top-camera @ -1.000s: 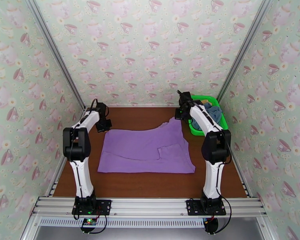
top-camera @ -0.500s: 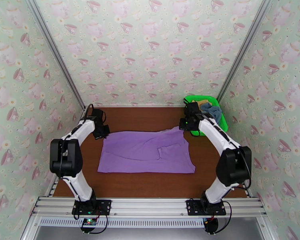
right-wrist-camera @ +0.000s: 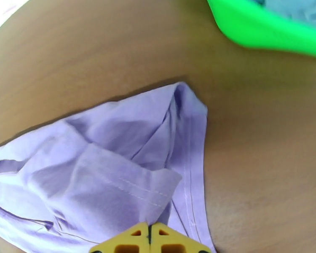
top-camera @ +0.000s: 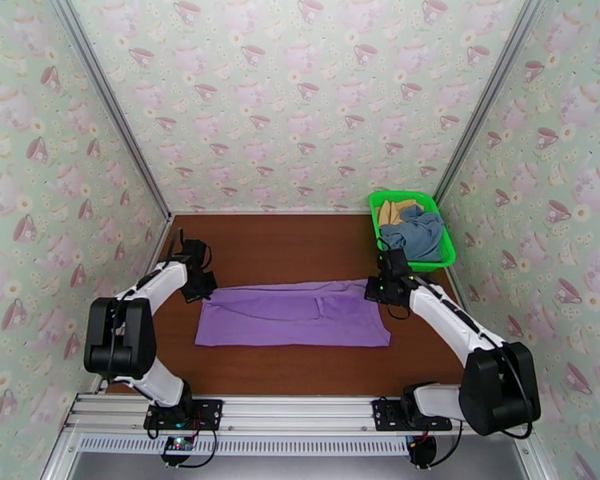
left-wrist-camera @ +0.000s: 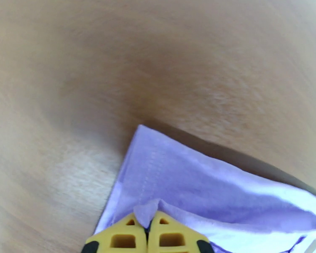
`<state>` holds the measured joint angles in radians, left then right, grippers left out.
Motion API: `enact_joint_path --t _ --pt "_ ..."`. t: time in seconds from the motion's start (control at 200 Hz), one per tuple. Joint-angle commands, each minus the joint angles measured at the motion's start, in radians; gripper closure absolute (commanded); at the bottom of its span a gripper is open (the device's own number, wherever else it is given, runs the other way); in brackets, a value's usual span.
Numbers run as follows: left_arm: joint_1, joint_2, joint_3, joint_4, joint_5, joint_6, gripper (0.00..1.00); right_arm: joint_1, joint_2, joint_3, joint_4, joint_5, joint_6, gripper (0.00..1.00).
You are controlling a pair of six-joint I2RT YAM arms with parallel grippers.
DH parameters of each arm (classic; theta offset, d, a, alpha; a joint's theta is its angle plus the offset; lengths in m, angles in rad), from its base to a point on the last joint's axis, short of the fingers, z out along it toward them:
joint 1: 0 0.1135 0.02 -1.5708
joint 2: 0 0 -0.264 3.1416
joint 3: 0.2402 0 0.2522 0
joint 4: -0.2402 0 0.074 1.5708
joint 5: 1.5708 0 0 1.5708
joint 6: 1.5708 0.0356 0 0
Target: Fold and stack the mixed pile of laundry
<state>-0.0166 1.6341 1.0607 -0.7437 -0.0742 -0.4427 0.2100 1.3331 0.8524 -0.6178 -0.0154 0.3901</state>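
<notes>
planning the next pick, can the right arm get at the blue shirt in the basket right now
Probably yes: the basket sits just beyond the right gripper, blue shirt on top. But that gripper is shut on a corner of the purple shirt and must let go first.

**Tea-party walls and a green basket in the corner**

The table (top-camera: pixel 300 238) is a warm brown wood-grain top, walled in on three sides by pale green wallpaper (top-camera: pixel 300 98) printed with pink teacups and teapots. A bright green plastic basket (top-camera: pixel 447 243) sits in the far right corner, close to the walls. A silver aluminium rail (top-camera: pixel 300 414) runs along the near edge.
</notes>
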Motion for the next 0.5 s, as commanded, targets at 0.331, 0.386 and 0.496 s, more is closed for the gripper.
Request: enact_joint_path --t 0.331,0.386,0.496 --pt "-0.011 -0.101 0.015 -0.08 -0.091 -0.049 0.31 0.004 0.039 0.037 0.002 0.008 0.014 0.55" --pt "-0.012 -0.116 0.039 -0.108 -0.095 -0.046 0.33 0.01 0.084 0.081 -0.004 -0.021 0.002 0.55" --pt "-0.017 -0.153 0.088 -0.16 -0.096 -0.037 0.37 0.056 0.195 0.186 -0.013 -0.056 -0.023 0.55"
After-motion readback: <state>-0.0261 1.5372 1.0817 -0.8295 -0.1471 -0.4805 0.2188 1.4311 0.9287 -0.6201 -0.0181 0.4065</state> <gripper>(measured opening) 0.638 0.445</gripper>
